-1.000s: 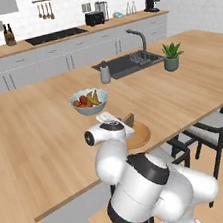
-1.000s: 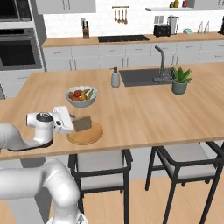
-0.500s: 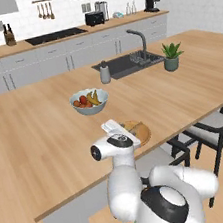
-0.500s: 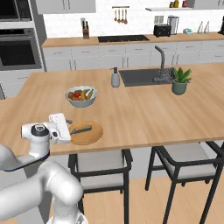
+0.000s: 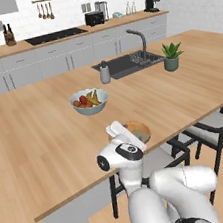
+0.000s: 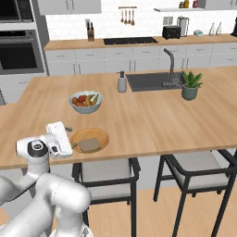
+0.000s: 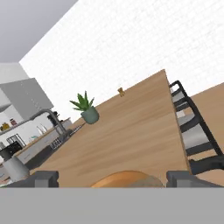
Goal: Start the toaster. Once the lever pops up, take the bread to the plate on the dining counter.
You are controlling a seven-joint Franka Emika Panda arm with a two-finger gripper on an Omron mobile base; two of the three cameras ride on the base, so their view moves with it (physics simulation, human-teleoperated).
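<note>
The tan bread slice lies flat on the small orange-brown plate, near the front edge of the light-wood dining counter. My gripper hovers just left of the plate, open and holding nothing. In the hand view my gripper has its tips wide apart, with the plate's rim low between them. From the left base view my white hand covers part of the plate. The black toaster stands far off on the back worktop.
A grey-blue fruit bowl sits behind the plate. Farther along are a soap dispenser, the built-in sink and a potted plant. Dark chairs stand under the counter's near edge.
The bread was held upright over the plate; it now lies on the plate, released. My gripper has opened and drawn back toward the counter's near edge.
</note>
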